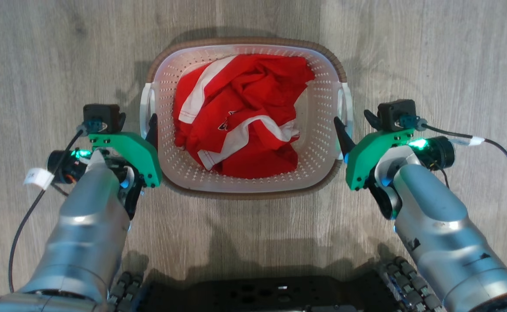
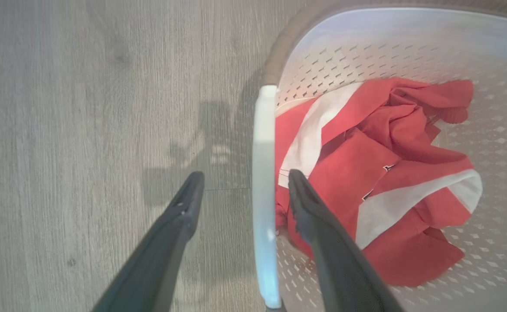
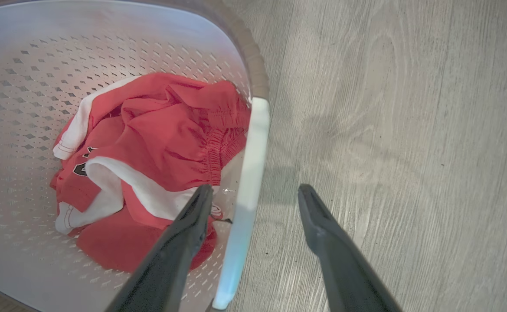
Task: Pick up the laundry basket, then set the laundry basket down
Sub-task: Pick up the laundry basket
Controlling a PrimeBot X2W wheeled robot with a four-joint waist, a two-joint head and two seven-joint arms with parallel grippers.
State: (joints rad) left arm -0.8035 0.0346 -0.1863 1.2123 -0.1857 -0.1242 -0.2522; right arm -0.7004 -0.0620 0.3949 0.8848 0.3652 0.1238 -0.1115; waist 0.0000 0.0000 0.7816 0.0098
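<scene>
Laundry basket (image 1: pixel 319 130) on the wood floor (image 1: pixel 36 60), centred between the arms - left claw (image 2: pixel 244 175) and right claw (image 3: pixel 255 188) both wide open.
Crumpled red-and-white garment (image 1: pixel 240 130) inside the basket. Left claw straddles the white left handle (image 2: pixel 264 173), one finger inside the basket and one outside over the floor, not closed on it. Right claw sits the same way across the right handle (image 3: pixel 250 164).

Floor of laundry basket (image 1: pixel 318 125) hidden under red garment (image 1: pixel 253 108) — dark print (image 1: pixel 224 126) folded, unreadable
</scene>
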